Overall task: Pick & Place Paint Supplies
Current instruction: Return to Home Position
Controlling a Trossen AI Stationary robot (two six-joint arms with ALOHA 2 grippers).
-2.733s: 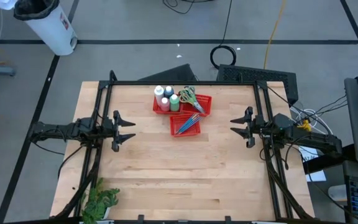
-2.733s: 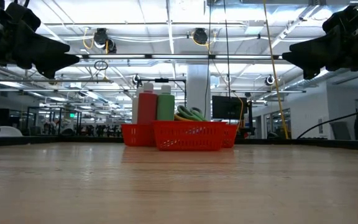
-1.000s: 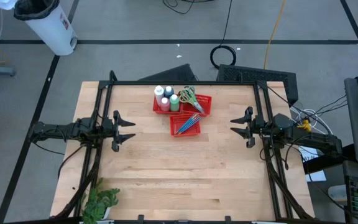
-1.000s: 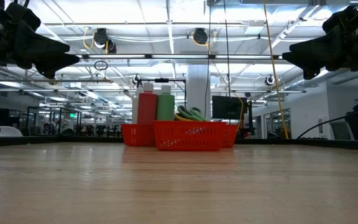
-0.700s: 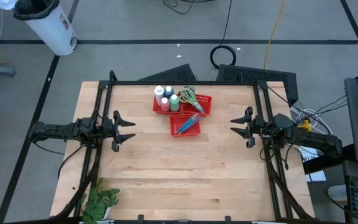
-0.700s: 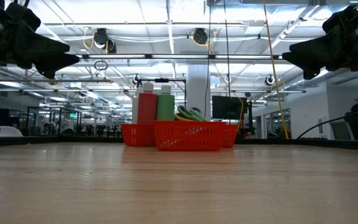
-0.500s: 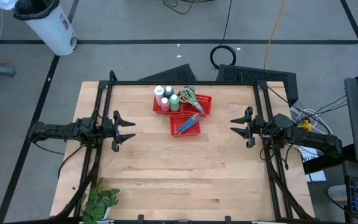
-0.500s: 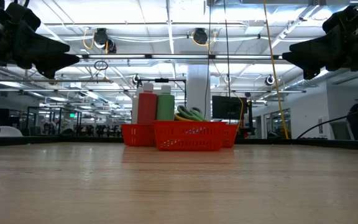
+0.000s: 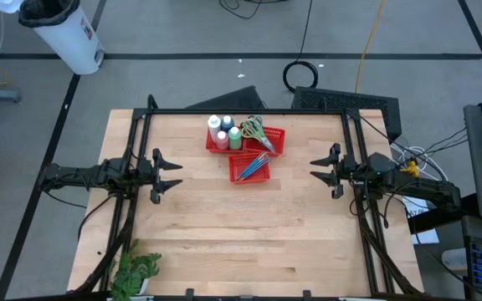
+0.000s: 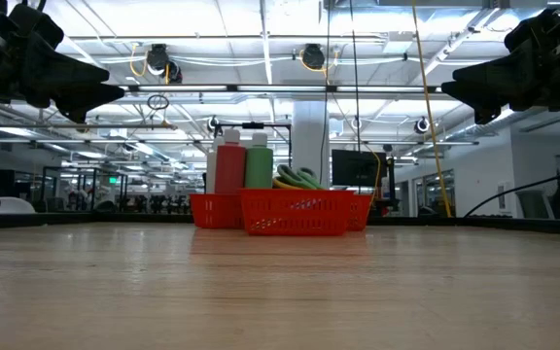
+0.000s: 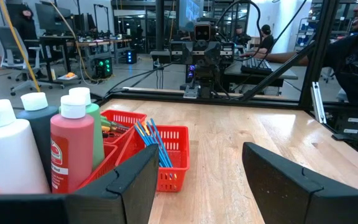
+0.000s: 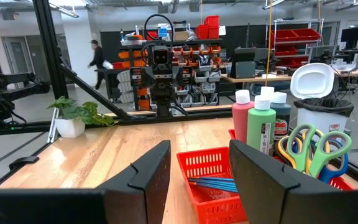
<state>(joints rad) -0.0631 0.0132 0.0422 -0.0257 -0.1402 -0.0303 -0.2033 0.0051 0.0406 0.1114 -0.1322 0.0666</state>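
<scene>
Three red mesh baskets [image 9: 249, 150] sit on the far middle of the table. The far left one holds white-capped bottles [image 9: 223, 130] standing upright: pink, green, dark and white [image 11: 42, 143]. Scissors [image 9: 255, 130] with green and yellow handles [image 12: 312, 149] lie in the far right basket. Blue and orange brushes [image 9: 252, 165] lean in the near basket [image 11: 151, 140]. My left gripper [image 9: 176, 175] hovers open over the table's left side, pointing at the baskets. My right gripper [image 9: 314, 170] hovers open over the right side, facing them too. Both stay well above the wood [image 10: 280, 282].
A green leafy plant [image 9: 132, 272] in a white pot stands at the near left corner. A black frame [image 9: 249, 111] borders the table. Bare wood lies between the baskets and the near edge. People [image 12: 95, 56] move in the room beyond.
</scene>
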